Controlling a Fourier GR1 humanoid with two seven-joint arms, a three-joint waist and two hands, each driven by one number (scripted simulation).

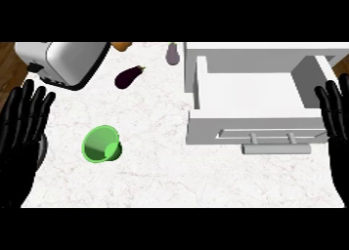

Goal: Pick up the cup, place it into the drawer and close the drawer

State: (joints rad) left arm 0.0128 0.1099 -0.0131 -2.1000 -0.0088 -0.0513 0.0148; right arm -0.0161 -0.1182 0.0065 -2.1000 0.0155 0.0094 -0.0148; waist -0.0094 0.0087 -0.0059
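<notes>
A green cup [102, 143] lies tipped on its side on the white marble counter, left of centre, its mouth facing up-left. The white drawer [255, 127] stands pulled open at the right, its inside bare, with a grey handle [275, 139] on its front. My left hand [18, 122] rests open at the left edge, fingers up, a short way left of the cup. At the right edge my right hand [340, 110] rests open beside the drawer's right wall. Neither hand touches anything.
A silver toaster [61, 61] sits at the back left. A dark eggplant [129, 76] lies behind the cup, a paler purple one [172, 53] further back, and an orange item [121, 46] shows at the top edge. The counter runs on to the bottom of the view.
</notes>
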